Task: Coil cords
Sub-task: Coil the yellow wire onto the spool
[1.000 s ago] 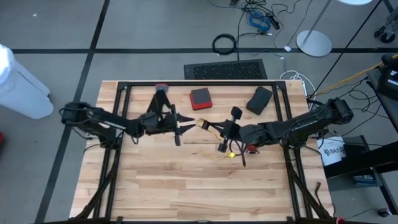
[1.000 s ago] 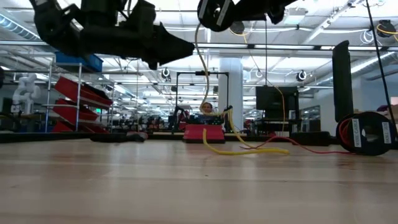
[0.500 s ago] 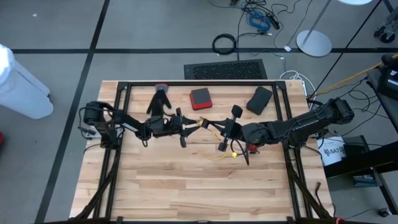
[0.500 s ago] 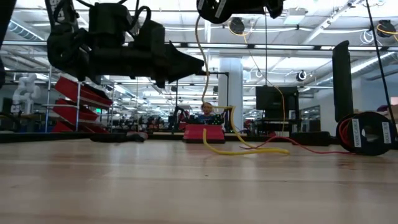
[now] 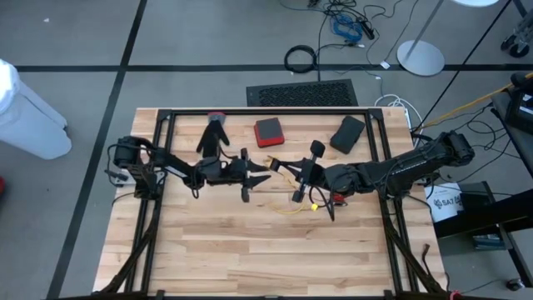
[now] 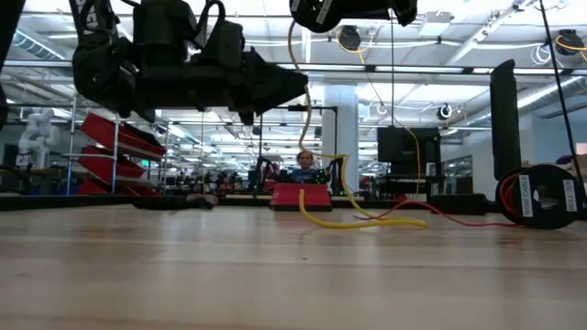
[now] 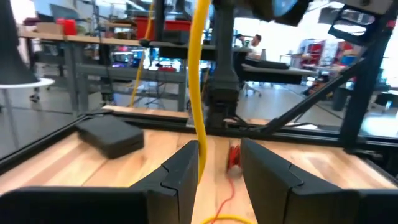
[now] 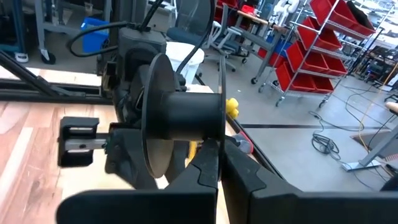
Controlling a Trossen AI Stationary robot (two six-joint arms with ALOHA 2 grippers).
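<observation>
A yellow cord (image 6: 301, 101) hangs from a black spool (image 8: 180, 118) down to the table, where its slack (image 5: 293, 208) lies beside a thin red piece (image 7: 234, 157). My right gripper (image 5: 311, 177) holds the spool high over the table's middle. My left gripper (image 5: 265, 169) is open and level, pointing at the spool. In the left wrist view the hanging cord (image 7: 199, 81) runs down between its fingers, close against one finger (image 7: 183, 171). I cannot tell whether the cord touches that finger. Black cords show on the floor beyond the table. My right gripper (image 8: 219, 163) pinches the rim of the spool's thin flange (image 8: 220, 134) between its two fingers, which reach it nearly level from the table's right side. The spool is lifted clear of the table, its hub lying crosswise to the fingers.
At the table's far side lie a black glove (image 5: 215, 133), a red box (image 5: 268, 131) and a black box (image 5: 346, 133). A second spool with red cable (image 6: 541, 194) stands at the right. The near half of the wooden table (image 5: 250, 258) is bare.
My left gripper has gone toward the table's right edge and sunk a little, closing on the hanging yellow cord, which now stands between its open fingers. The spool and my right gripper have kept still.
</observation>
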